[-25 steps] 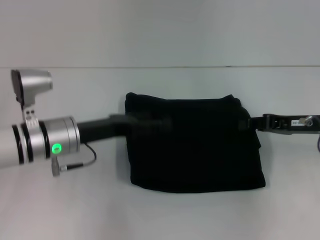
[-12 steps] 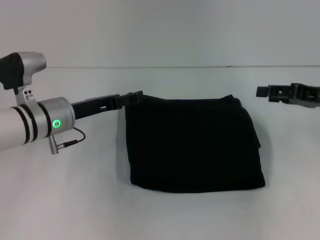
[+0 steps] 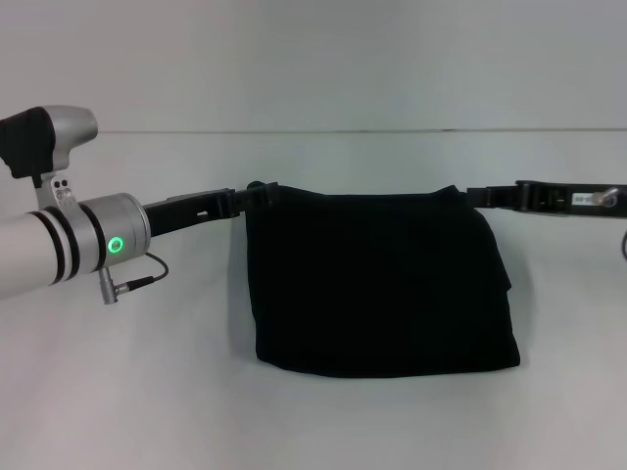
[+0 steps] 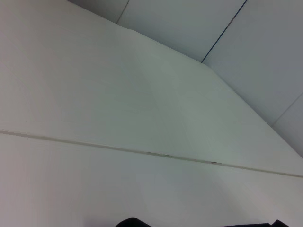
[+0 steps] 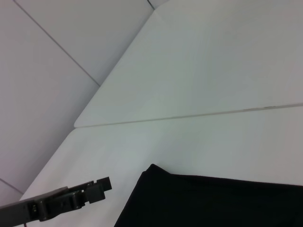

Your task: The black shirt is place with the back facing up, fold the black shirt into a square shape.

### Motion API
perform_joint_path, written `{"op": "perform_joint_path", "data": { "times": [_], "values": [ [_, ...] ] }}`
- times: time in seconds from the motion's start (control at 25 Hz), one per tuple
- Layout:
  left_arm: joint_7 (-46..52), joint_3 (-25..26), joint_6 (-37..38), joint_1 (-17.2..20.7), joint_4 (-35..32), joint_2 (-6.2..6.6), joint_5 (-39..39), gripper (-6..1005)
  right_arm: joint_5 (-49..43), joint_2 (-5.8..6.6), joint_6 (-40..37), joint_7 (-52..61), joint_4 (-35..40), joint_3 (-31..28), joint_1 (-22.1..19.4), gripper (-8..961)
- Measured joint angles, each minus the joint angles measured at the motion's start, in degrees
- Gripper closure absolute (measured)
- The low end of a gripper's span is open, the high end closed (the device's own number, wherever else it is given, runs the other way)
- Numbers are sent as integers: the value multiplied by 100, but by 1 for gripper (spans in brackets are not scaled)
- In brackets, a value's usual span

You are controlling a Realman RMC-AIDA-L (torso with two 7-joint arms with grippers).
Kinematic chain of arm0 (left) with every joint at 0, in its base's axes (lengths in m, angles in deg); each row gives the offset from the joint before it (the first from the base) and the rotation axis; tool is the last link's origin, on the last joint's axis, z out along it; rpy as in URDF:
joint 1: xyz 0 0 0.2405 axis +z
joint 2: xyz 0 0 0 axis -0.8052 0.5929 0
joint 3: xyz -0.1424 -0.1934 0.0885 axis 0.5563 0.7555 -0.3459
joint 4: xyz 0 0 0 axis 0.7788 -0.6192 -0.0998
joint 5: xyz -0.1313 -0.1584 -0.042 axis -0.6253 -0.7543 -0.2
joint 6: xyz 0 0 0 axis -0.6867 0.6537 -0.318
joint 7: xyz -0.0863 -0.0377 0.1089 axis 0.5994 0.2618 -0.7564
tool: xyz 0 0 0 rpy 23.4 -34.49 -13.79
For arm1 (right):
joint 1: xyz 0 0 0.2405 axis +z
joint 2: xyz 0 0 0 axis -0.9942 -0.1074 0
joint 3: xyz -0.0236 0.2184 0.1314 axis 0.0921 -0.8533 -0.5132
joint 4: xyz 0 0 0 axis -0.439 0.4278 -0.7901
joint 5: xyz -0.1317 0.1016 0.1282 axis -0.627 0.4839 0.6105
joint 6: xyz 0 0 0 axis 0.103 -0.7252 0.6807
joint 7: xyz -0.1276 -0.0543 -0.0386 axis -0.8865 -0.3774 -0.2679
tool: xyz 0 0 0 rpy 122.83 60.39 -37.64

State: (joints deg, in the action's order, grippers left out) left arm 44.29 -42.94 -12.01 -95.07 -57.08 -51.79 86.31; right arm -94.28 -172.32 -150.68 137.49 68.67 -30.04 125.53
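- The black shirt (image 3: 377, 284) lies folded into a roughly square block in the middle of the white worktop (image 3: 313, 421), flat, with its near edge slightly rounded and thick.
- The fold is not perfectly even: the right side bulges a little outward partway down, and the far edge dips gently between its two raised corners.
- The left claw (image 3: 257, 195) reaches in from the left side, held low and nearly level, with its tip right at the far-left corner of the shirt.
- Whether that claw is pinching the fabric or merely touching it I cannot tell; black tip and black cloth merge there.
- Behind it, the left arm's silver wrist cylinder (image 3: 103, 245) shows a lit green ring, with a thin cable looping beneath.
- The right claw (image 3: 472, 197) comes in from the right side, also level, its tip at the far-right corner of the shirt; I cannot tell its grip either.
- From the right wrist view, the shirt's far-left corner (image 5: 156, 172) sits on the pale worktop with the left claw (image 5: 102, 185) just beside it.
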Motion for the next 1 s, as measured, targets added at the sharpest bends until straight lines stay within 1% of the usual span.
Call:
{"op": "perform_joint_path", "data": {
  "times": [0.24, 0.36, 0.44, 0.52, 0.64, 0.72, 0.88, 0.96, 1.0],
  "values": [
    [32, 1, -199, -77, 144, -17, -1, 49, 13, -213, 367, -371, -86, -5, 49, 822],
    [49, 1, -399, -143, 286, -19, -1, 49, 8, -247, 435, -426, -86, -2, 60, 898],
    [52, 0, -555, -187, 358, -25, -1, 49, 16, -236, 460, -357, -88, -17, 60, 948],
    [54, 1, -687, -217, 405, -42, -1, 49, 11, -192, 498, -157, -87, -26, 42, 945],
    [49, 1, -846, -265, 462, -69, -1, 49, -54, -81, 558, 239, -114, 3, 16, 940],
    [35, -4, -936, -308, 531, -75, 0, 49, -104, -36, 555, 421, -141, 7, 5, 937],
    [19, -12, -1117, -379, 648, -107, 0, 49, -177, -15, 547, 678, -188, 15, 1, 931],
    [14, -17, -1157, -396, 661, -133, 0, 49, -181, -16, 548, 720, -268, 18, 17, 722],
    [13, -16, -1170, -408, 666, -143, 0, 49, -180, -16, 548, 730, -306, 19, 29, 681]
  ]
}}
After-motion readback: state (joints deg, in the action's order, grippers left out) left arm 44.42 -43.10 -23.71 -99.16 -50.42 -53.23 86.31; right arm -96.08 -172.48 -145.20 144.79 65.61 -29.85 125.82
